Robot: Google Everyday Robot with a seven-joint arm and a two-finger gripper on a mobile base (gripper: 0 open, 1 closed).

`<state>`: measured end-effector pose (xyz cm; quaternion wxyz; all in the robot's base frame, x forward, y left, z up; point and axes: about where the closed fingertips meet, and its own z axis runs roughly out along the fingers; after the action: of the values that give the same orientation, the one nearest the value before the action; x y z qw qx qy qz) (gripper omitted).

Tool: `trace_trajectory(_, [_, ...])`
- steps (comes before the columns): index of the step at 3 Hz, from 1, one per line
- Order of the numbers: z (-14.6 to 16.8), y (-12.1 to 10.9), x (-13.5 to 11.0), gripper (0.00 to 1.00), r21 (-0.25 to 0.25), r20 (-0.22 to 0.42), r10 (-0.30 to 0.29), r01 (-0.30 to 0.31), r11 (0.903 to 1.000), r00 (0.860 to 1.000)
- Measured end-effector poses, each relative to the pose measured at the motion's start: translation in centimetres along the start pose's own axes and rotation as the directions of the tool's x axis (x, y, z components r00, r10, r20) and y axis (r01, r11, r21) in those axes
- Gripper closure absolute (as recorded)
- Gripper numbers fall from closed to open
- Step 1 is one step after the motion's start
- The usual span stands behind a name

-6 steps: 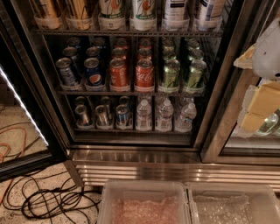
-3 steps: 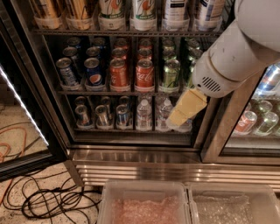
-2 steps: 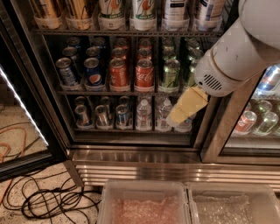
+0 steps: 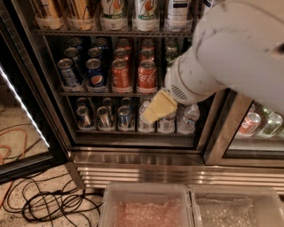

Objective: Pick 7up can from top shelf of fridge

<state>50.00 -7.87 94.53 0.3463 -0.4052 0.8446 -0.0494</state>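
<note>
Two tall white-silver 7up cans (image 4: 114, 9) (image 4: 145, 9) with green and red marks stand in white cup-like trays on the top shelf (image 4: 111, 32) of the fridge (image 4: 42, 84); their tops are cut off by the frame's edge. My big white arm (image 4: 230, 57) reaches in from the upper right. The cream-coloured gripper (image 4: 157, 108) hangs well below the top shelf, in front of the water bottles on the bottom rack. It holds nothing that I can see.
A white bottle with a black label (image 4: 177, 9) stands right of the 7up cans. The middle rack holds Pepsi (image 4: 94, 73) and Coca-Cola cans (image 4: 146, 74). The open door (image 4: 22, 111) is at the left, with cables (image 4: 53, 204) on the floor. Two clear bins (image 4: 146, 206) stand below the ribbed steel base (image 4: 142, 170).
The arm has swung in from the right edge and moved left across the fridge front. The gripper has shifted left along the bottom rack. The cans have not moved.
</note>
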Motion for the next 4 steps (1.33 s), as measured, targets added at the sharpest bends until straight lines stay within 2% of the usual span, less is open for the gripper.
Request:
trace_trajectory(1, [0.4,-0.8,-4.3,0.00,0.123,0.098,-0.003,-0.009,0.9923,0.995])
trace_trajectory(2, [-0.3,-2.5,-4.5,0.00,0.188,0.107,0.022,-0.042,0.9813,0.994])
trace_trajectory(3, [-0.5,-2.4,-4.7,0.00,0.191,0.111,0.018,-0.039,0.9807,0.994])
trace_trajectory(4, [0.1,-2.4,-5.9,0.00,0.196,0.161,0.067,-0.098,0.9758,0.985])
